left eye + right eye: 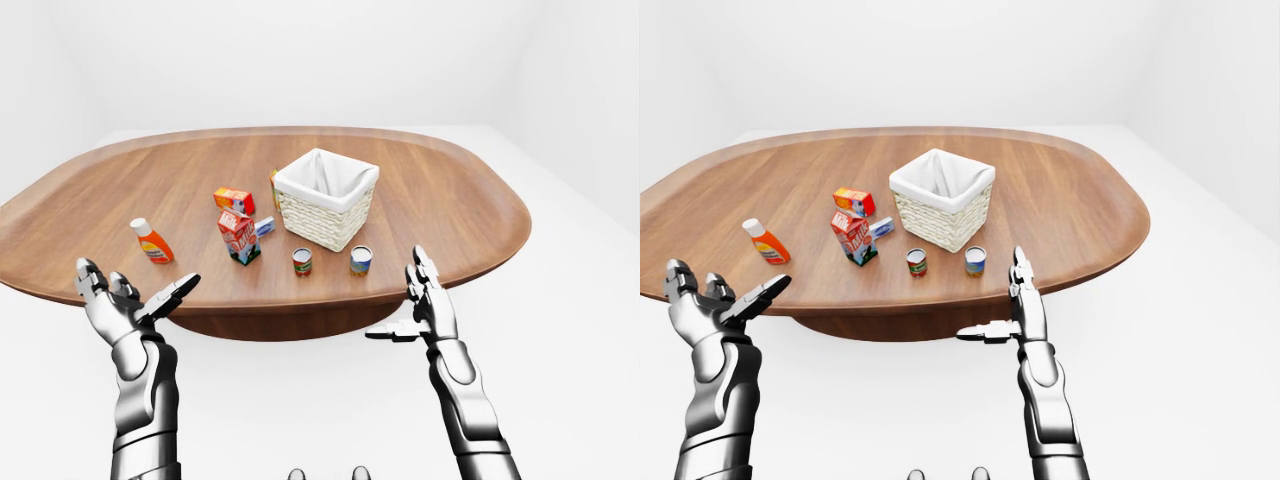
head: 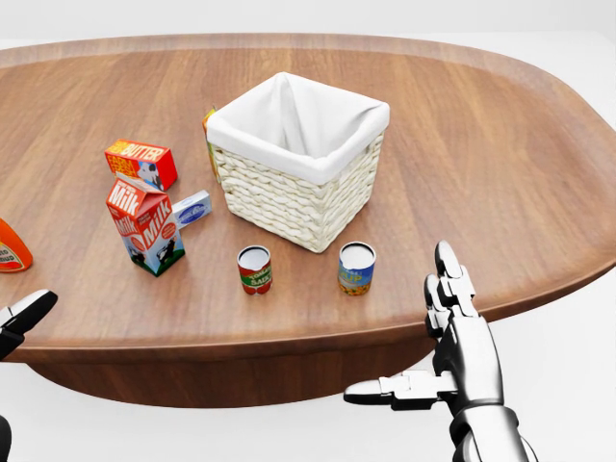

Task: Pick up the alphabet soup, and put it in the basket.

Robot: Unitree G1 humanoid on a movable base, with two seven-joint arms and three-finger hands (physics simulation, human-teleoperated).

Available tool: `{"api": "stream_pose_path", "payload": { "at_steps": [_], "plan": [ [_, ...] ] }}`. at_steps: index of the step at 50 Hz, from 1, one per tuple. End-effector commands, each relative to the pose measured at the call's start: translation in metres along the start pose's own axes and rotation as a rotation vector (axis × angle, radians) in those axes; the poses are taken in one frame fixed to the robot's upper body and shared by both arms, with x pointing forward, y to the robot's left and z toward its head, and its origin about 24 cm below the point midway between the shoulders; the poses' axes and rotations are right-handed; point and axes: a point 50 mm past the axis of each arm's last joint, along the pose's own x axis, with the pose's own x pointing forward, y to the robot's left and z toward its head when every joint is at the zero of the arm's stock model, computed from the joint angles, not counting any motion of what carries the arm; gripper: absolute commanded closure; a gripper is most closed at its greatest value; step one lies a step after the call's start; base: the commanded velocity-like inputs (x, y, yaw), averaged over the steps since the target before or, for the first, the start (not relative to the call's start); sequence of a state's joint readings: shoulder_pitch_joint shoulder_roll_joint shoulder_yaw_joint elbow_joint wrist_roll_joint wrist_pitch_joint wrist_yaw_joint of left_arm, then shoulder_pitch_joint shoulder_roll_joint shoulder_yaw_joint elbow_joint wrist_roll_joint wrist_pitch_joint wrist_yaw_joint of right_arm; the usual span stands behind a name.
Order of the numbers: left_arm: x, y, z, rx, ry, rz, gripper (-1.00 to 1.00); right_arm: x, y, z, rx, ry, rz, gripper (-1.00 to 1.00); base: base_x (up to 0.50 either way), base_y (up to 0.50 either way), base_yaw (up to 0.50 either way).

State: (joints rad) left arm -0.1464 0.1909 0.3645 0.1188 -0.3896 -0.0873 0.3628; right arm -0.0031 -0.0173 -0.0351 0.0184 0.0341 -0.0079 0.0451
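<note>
small blue-labelled alphabet soup (image 2: pixel 254 269) can stands upright near the basket (image 2: pixel 289 192); both hands open, empty.

Bare wood lies between my right hand (image 2: pixel 452 327) and the alphabet soup (image 2: pixel 255 269); the red-and-green can and basket (image 2: pixel 294 159) crowd its left.
</note>
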Motion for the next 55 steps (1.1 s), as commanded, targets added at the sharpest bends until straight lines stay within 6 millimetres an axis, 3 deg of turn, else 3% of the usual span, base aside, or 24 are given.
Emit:
{"api": "stream_pose_path", "payload": {
  "at_steps": [1, 55],
  "plan": [
    [-0.0003, 0.0005, 0.0006, 0.001, -0.003, 0.002, -1.0, -0.001, 0.001, 0.001, -0.004, 0.004, -0.002, -1.0, 0.0, 0.0, 0.0],
    [-0.0011, 0.0004, 0.0003, 0.01, -0.005, -0.003, -1.0, 0.0002, 0.0001, -0.0021, 0.0, 0.011, 0.007, -1.0, 0.12, 0.0, 0.0]
  ]
}}
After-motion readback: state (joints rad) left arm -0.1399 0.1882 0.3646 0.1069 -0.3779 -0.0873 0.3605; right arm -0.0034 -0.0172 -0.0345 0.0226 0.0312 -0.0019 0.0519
